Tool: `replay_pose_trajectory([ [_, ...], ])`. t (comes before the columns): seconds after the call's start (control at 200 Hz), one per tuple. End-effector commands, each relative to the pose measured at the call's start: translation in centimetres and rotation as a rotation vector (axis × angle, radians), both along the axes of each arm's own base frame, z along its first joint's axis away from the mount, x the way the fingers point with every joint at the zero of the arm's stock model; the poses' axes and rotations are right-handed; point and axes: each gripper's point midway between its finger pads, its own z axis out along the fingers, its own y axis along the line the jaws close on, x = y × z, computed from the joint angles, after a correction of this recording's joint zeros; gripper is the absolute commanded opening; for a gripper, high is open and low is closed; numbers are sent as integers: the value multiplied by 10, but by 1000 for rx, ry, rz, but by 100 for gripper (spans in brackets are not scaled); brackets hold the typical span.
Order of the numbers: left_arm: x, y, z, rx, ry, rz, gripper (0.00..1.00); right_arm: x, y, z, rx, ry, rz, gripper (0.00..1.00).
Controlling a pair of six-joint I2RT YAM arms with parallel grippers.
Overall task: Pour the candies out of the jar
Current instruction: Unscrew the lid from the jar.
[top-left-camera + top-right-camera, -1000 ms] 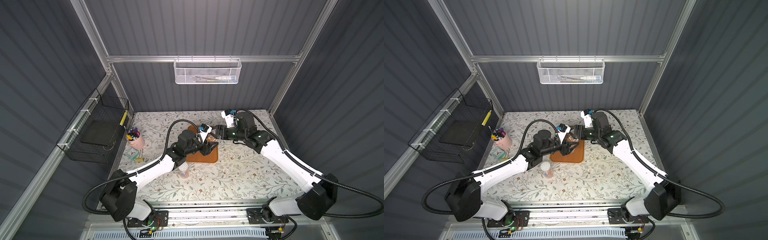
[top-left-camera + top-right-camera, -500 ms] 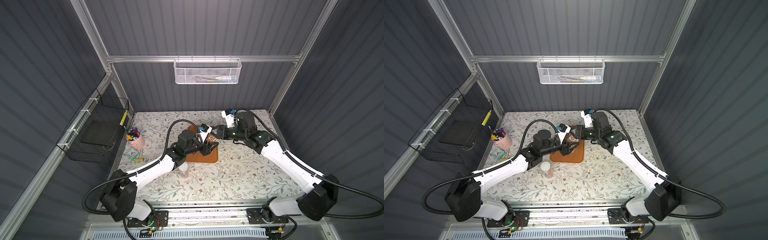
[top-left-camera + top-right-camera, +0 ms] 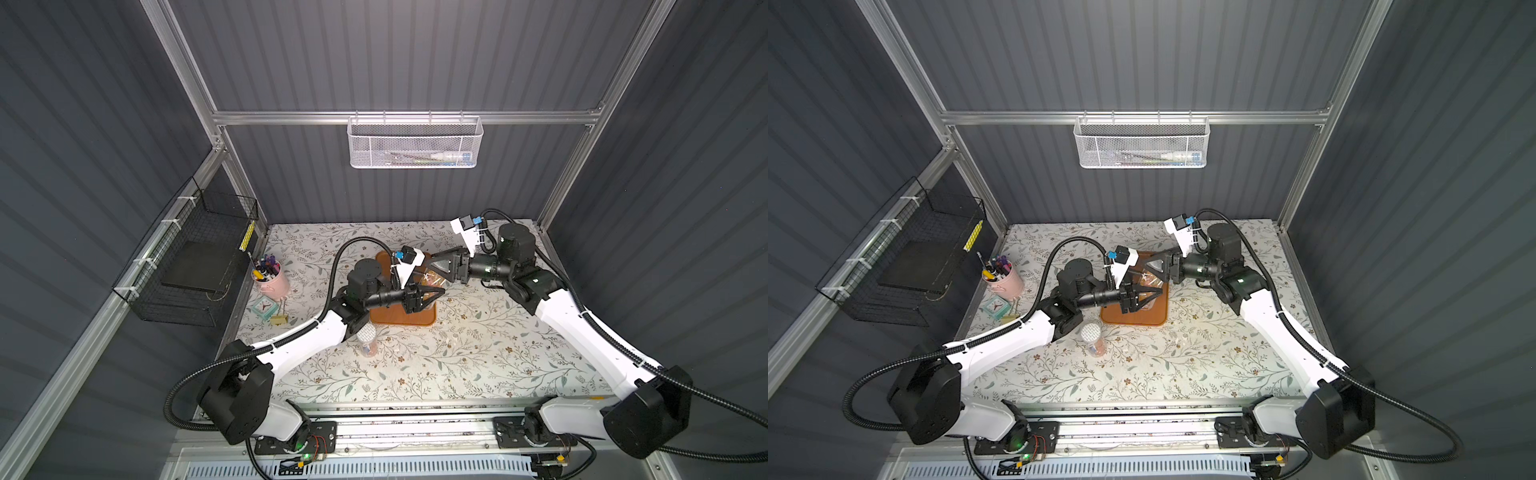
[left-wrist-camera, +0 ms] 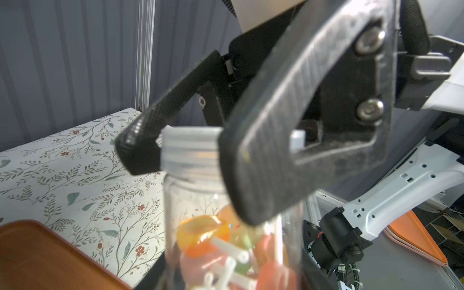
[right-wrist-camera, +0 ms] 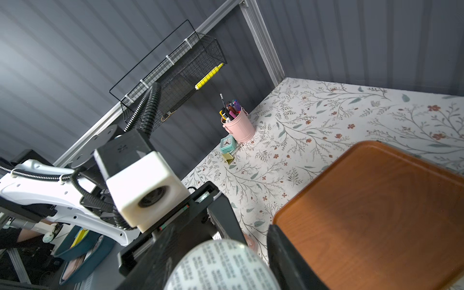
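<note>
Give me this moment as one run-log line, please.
left gripper: shut on jar | right gripper: shut on lid | candies: in jar | pour: not started

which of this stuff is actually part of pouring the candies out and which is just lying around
In the job: jar, held by left hand; its lid, pinched by right hand; candies inside; brown tray beneath.

Lying about: second jar near the tray, pink pen cup, teal clock, binder clip, white mesh basket, black wire basket.
</note>
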Motion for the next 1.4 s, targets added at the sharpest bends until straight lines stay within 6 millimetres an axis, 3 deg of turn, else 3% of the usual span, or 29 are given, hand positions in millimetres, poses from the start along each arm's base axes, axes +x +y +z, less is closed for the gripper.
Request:
replay_pose_trajectory([
  [0.0,-16,-4,10,-11,-38,-65,0,-35,14,28,59,-63,179,50],
  [0.105,-6,-2,4,30,-51,-7,0,-33,12,27,44,-54,147,62],
  [0.23,9,3,-1,74,-71,90,0,-15,6,10,-16,-5,33,79],
  [0.44,30,15,-7,119,-104,238,0,4,-7,-12,-70,110,-135,84],
  [0.735,41,17,-14,163,-119,300,0,14,-11,-26,-140,176,-268,77],
  [1.071,36,17,-16,163,-112,287,0,21,-2,-21,-133,165,-262,51],
  [1.151,18,10,-13,121,-129,186,0,12,5,-10,-108,98,-182,49],
  [1.271,-7,2,-6,67,-146,32,0,-21,16,14,-35,-61,41,46],
  [1.396,-26,-2,4,20,-117,-102,0,-40,14,34,22,-133,167,43],
])
